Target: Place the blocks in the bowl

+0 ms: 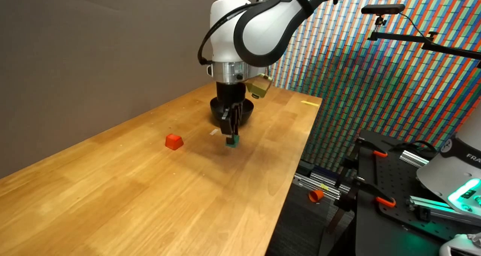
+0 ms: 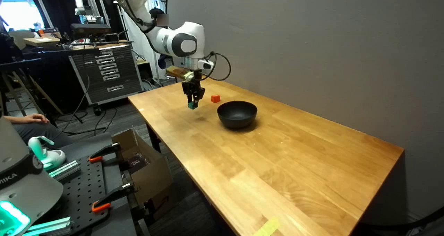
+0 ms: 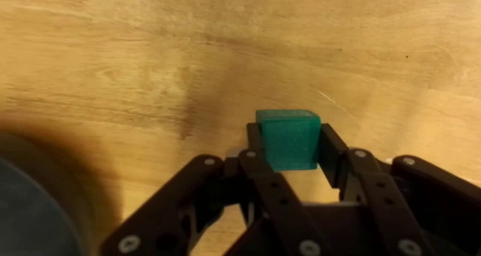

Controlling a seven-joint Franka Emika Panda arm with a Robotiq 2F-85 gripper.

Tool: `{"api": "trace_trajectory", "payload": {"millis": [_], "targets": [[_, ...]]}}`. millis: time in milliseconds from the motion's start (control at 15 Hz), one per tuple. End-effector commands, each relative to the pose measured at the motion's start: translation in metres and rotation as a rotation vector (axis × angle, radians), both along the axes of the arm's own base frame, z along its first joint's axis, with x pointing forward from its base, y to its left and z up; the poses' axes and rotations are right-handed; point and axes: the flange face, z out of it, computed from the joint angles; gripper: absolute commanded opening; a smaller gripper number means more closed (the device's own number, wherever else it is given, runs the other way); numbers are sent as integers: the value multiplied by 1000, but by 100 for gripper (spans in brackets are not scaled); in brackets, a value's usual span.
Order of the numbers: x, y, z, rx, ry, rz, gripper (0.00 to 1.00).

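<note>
Near black bowl (image 2: 236, 121), tool (image 3: 289, 146) gripping green block (image 3: 290, 139), red block (image 1: 174, 141) apart, base (image 2: 27, 187) reading "MIKA"

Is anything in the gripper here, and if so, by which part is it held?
Yes: the gripper holds the green block, pinched by two opposite side faces.

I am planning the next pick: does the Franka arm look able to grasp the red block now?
Probably not yet: its gripper is closed on the green block, though the red block stands uncovered on the table.
</note>
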Motion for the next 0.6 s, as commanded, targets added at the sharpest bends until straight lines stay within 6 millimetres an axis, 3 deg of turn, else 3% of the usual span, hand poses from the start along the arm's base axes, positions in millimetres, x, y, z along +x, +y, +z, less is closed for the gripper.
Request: {"api": "trace_trajectory", "payload": {"millis": [0, 200, 533], "targets": [[5, -16, 46, -71, -92, -59, 15], [19, -29, 62, -158, -165, -61, 15], [48, -73, 63, -305, -225, -99, 15]]}}
